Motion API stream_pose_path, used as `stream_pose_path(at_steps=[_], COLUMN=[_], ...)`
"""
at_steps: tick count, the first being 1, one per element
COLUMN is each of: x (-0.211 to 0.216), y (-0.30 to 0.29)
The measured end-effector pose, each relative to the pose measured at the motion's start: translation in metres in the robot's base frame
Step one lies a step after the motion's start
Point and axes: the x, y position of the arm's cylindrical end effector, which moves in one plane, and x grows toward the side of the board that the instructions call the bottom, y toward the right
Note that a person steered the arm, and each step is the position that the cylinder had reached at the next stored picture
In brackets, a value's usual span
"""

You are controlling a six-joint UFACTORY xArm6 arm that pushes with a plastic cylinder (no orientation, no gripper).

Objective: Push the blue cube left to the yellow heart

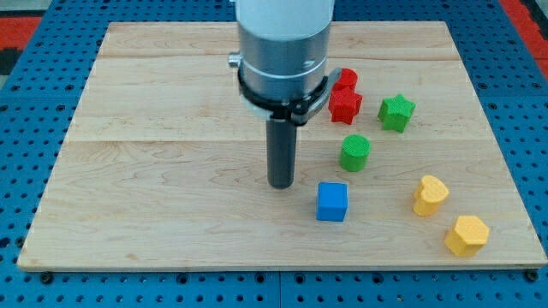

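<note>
seven small coloured blocks sit on the right half of the pale wooden table (pixel 171 111), which rests on a blue perforated base (pixel 26 128). my tip (pixel 281 185), the lower end of the straight dark rod under the grey cylindrical arm body (pixel 284 43), touches the table just to the view's left of the blue plastic cube (pixel 332 202) and slightly above it, with a narrow gap between them. there are no fingers on this arm, so nothing is held. the yellow plastic heart (pixel 430 195) lies well to the view's right of the blue cube, at about the same height. a yellow hexagonal block (pixel 467 235) sits near the heart, toward the view's bottom right. a green cylinder block (pixel 354 152) stands above the blue cube, a green star block (pixel 396 112) farther up and right, and two red blocks, a star-like one (pixel 345 105) touching a rounder one (pixel 345 79) above it, lie beside the arm body.
</note>
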Motion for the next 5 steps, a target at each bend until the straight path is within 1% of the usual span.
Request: stream_pose_path(at_steps=[1, 2, 3, 4, 5], x=[0.034, 0.046, 0.028, -0.015, -0.023], y=[0.053, 0.111, 0.038, 0.019, 0.053])
